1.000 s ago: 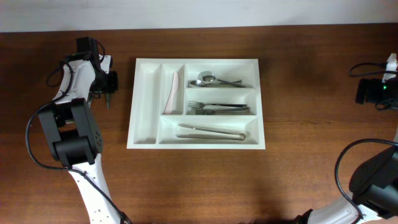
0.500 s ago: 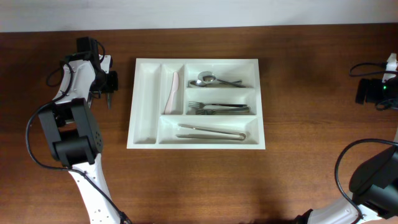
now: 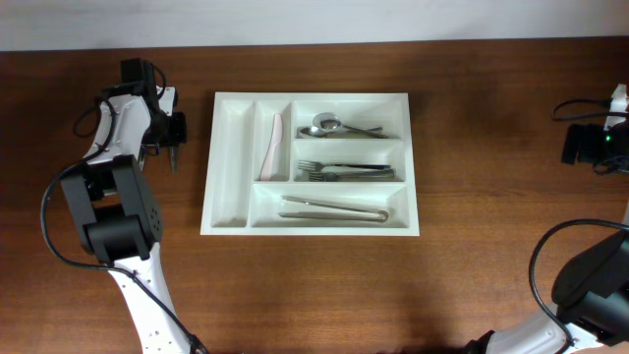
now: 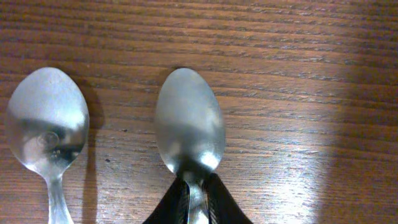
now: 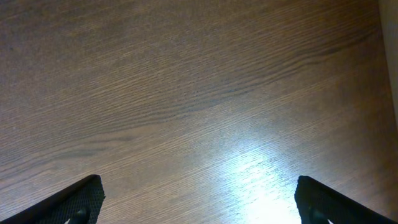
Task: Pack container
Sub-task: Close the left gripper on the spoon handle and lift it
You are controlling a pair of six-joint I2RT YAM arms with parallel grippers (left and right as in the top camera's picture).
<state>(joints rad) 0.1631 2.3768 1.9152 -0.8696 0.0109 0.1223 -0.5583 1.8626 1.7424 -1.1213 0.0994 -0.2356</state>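
The white container lies in the middle of the table in the overhead view. It holds a pale knife, spoons, forks and long steel pieces. My left gripper is left of the container, shut on the neck of a steel spoon that lies bowl-up on the wood. A second spoon lies beside it, to its left in the left wrist view. My right gripper is open and empty over bare wood at the far right.
The container's leftmost narrow compartment holds nothing. A white part of my right arm and its black cables show at the right edge. The table's far edge meets a white wall.
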